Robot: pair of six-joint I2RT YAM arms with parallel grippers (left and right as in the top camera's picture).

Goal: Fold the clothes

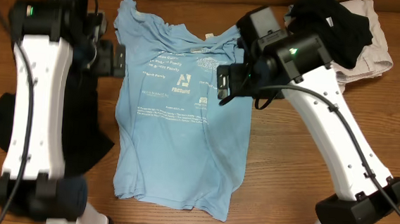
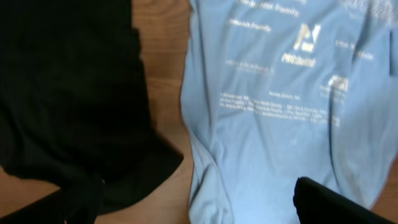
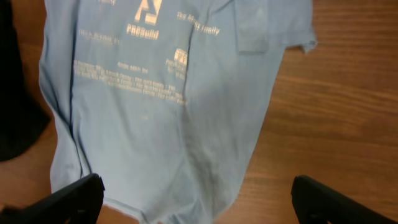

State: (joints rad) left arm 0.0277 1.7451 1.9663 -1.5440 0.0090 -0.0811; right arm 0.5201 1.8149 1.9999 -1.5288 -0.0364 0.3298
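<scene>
T-shirt [image 1: 177, 131]: flat, long axis collar-to-hem, directly under right gripper [image 3: 196, 193]; fingers wide apart, empty. Left gripper [image 2: 199, 202]: just off sleeve edge, apparently spread, empty.

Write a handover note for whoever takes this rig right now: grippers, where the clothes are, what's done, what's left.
Left gripper: open, holding nothing, at the left sleeve edge of the light blue T-shirt.
Right gripper: wide open, empty, above the shirt's right side.
Shirt: lying flat, print up, mid-table, collar away from the arm bases.
Black garment: crumpled at the left, partly under the left arm.
Black and beige pile: far right corner.
Done: shirt laid out.
Left: no body fold shows yet. Fold the shirt, then the other clothes.
</scene>
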